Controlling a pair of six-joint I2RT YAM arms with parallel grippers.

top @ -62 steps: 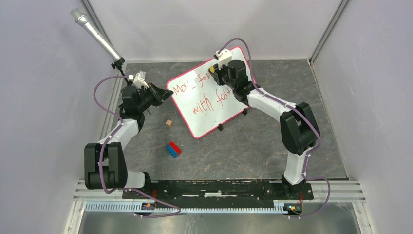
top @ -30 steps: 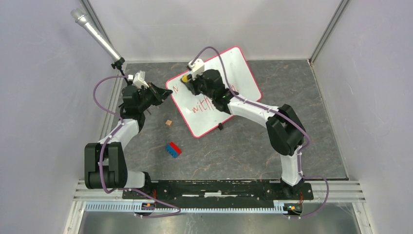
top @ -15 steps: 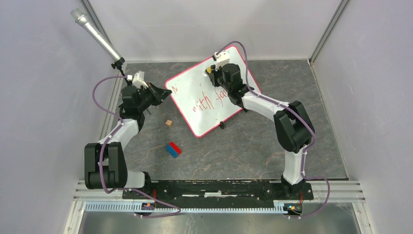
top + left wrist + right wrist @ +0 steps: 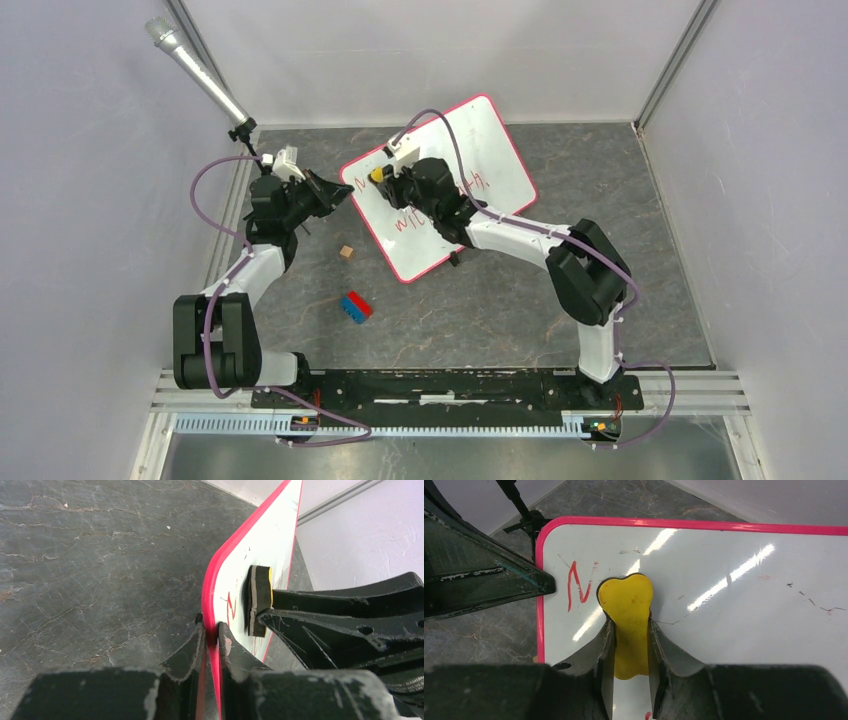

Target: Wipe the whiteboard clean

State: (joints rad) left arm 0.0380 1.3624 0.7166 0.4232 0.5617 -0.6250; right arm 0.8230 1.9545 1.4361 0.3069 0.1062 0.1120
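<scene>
The whiteboard, white with a pink rim, rests tilted on the stone floor. My left gripper is shut on its left rim, one finger on each face. My right gripper is shut on a yellow eraser whose dark felt side lies against the board's upper left area. A red "N" mark shows just left of the eraser. More red writing stays lower on the board, partly hidden by the right arm.
A silver microphone on a stand leans at the back left. A small wooden cube and a blue and red block lie on the floor in front of the board. Pale walls enclose the floor.
My right gripper has swept the eraser from the board's upper middle back to its upper left. The top line of writing has thinned since the earliest frame. The left arm has held still.
</scene>
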